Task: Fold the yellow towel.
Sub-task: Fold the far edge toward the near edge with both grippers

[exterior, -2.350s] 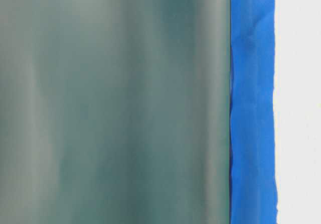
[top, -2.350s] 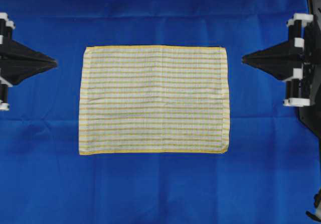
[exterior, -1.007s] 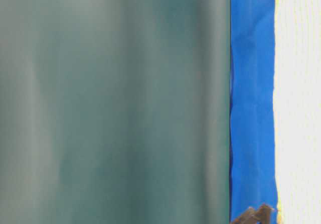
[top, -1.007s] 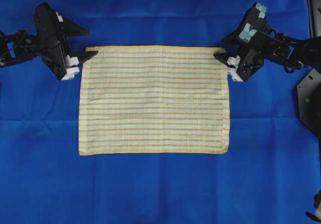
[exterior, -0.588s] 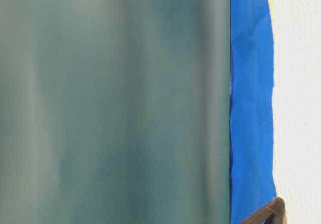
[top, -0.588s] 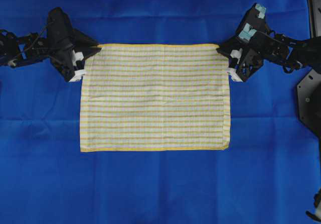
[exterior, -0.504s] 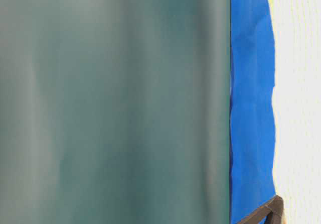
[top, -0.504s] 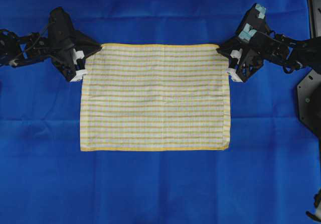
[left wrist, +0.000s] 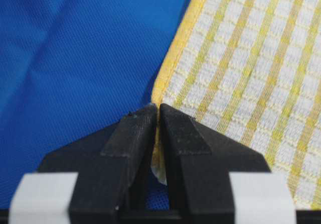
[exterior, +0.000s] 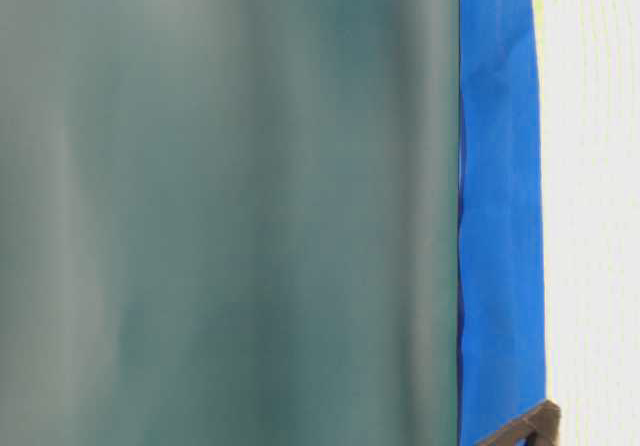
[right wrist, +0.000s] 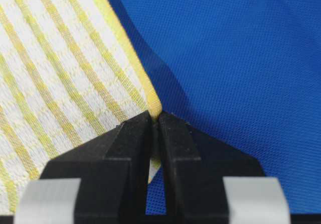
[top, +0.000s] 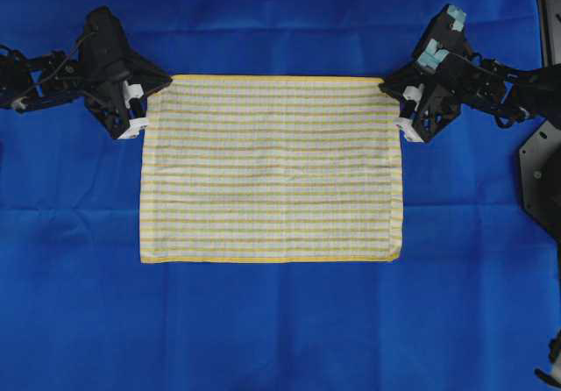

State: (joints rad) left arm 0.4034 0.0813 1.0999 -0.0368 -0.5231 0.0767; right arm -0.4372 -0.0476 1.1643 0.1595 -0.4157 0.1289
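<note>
While the yellow towel [top: 272,169] lies flat on the blue cloth [top: 280,330], the left gripper [top: 145,110] pinches its top-left corner, jaws closed; the right gripper [top: 399,110] likewise clamps its top-right corner.

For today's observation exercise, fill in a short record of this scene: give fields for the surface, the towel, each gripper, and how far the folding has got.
surface: plain blue cloth covering the table
towel: yellow towel, striped, spread flat, unfolded
left gripper: shut on the towel's far left corner, hem pinched between the jaws
right gripper: shut on the towel's far right corner
near edge of towel: free, lying on the blue cloth
fold progress: both far corners gripped, no fold made yet
</note>
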